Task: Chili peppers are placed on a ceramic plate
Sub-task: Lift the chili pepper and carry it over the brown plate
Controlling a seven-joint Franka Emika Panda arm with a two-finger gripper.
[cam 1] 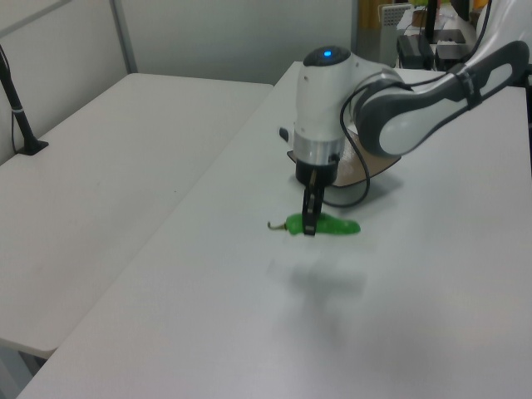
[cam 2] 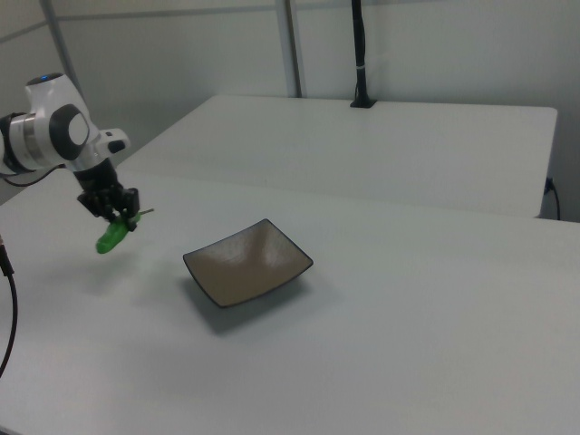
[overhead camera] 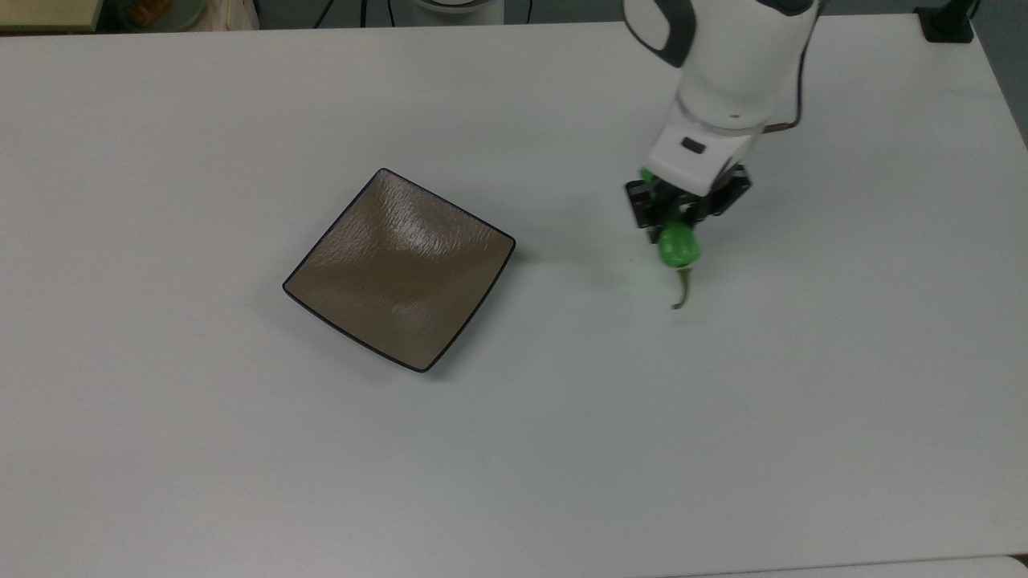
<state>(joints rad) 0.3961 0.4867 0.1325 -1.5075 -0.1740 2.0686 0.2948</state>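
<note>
The bright green chili pepper (overhead camera: pixel 679 245) hangs in the air above the white table, its olive stem pointing toward the top view's bottom. My gripper (overhead camera: pixel 684 215) is shut on the pepper's middle. In the left view the pepper (cam 1: pixel 331 225) lies level in the gripper (cam 1: pixel 309 224), with its shadow on the table below. The square brown ceramic plate (overhead camera: pixel 399 269) sits empty to the top view's left of the pepper, about a plate's width away. The right view has the pepper (cam 2: pixel 111 237) tilted down under the gripper (cam 2: pixel 116 216), left of the plate (cam 2: pixel 246 263).
A black cable (cam 1: pixel 353 195) loops from the wrist. A second white table (cam 1: pixel 108 158) stands beside this one in the left view, with a black post (cam 1: pixel 18 108) on it. A black clamp base (overhead camera: pixel 948 24) sits at the top view's upper right corner.
</note>
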